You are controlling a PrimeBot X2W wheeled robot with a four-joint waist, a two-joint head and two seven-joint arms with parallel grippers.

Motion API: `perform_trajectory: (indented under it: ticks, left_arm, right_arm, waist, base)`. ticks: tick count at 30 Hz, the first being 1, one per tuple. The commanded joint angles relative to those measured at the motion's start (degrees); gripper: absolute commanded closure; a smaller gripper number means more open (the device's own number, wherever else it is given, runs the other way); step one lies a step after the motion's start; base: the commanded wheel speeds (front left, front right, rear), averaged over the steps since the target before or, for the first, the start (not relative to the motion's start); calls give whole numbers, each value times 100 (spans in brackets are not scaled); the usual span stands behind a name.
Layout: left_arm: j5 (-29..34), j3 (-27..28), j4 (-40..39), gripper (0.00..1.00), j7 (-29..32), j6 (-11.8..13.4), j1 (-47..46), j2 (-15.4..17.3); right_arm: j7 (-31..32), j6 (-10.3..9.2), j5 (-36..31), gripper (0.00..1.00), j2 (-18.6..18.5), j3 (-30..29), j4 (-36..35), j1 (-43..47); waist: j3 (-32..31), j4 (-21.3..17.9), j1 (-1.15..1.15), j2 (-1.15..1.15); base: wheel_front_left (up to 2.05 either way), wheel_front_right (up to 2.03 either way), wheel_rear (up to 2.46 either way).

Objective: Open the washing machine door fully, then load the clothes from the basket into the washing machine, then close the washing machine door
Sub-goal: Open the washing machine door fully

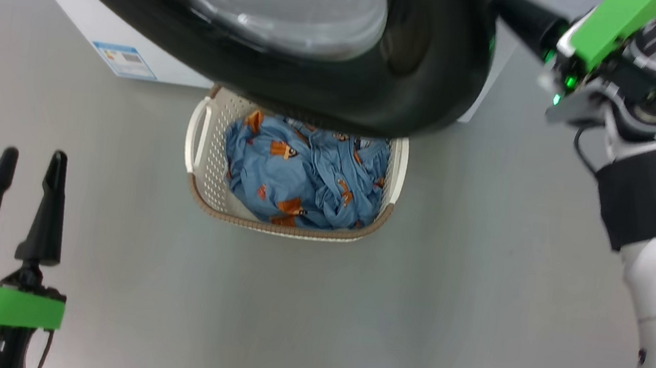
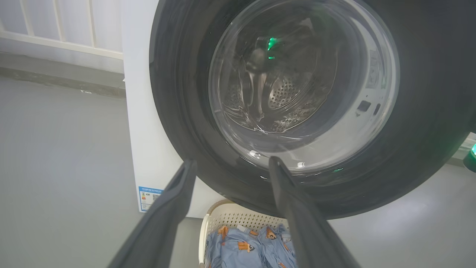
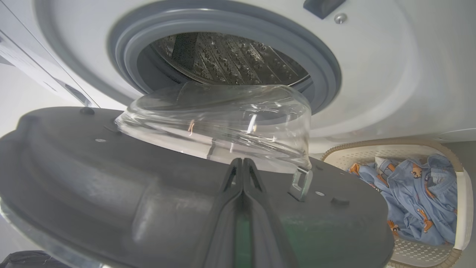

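Grey, smooth floor (image 1: 475, 299) runs under everything. My left jaws stand wide open and hold nothing. Their two dark fingers (image 1: 47, 210) point up at the lower left of the head view, well apart from the basket.

My right jaws are shut tight with nothing between them. Their fingers (image 3: 243, 208) are pressed together and lie along the inner side of the washing machine door (image 3: 93, 167), tips at the foot of its glass bowl (image 3: 223, 119). Whether they touch it I cannot tell.

That door has a matt dark grey inner face, a small metal latch loop (image 3: 301, 182) and a clear bulging bowl at its centre. Its outer rim is wide, glossy and black. It is swung away from the washing machine (image 3: 372, 74), a white box whose opening shows a grey rubber gasket (image 3: 319, 63) and a perforated steel drum (image 3: 230, 56). A blue label (image 1: 124, 60) sits low on the front.

From the head view, the door's lower edge hangs over the far end of the basket (image 1: 202, 151). The basket is cream with perforated sides and a brown rim, and stands on the floor just before the machine. Inside it lie the clothes (image 1: 304, 175), crumpled light blue fabric with orange-brown figures.
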Motion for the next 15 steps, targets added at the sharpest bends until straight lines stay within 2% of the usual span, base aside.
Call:
perform_trajectory:
  ticks: [1,15]
  left_arm:
    - [84,245,-57,0,-37,3,29,190]
    - [295,271,221,0,-37,3,428,-34]
  right_arm:
    - [128,33,86,100,245,180,-236,228]
    - [548,33,585,100,245,545,-1150,1766]
  waist:
    - [-209,-2,0,0]
    - [-1016,127,0,0]
  base:
    - [0,0,0]
    - [0,0,0]
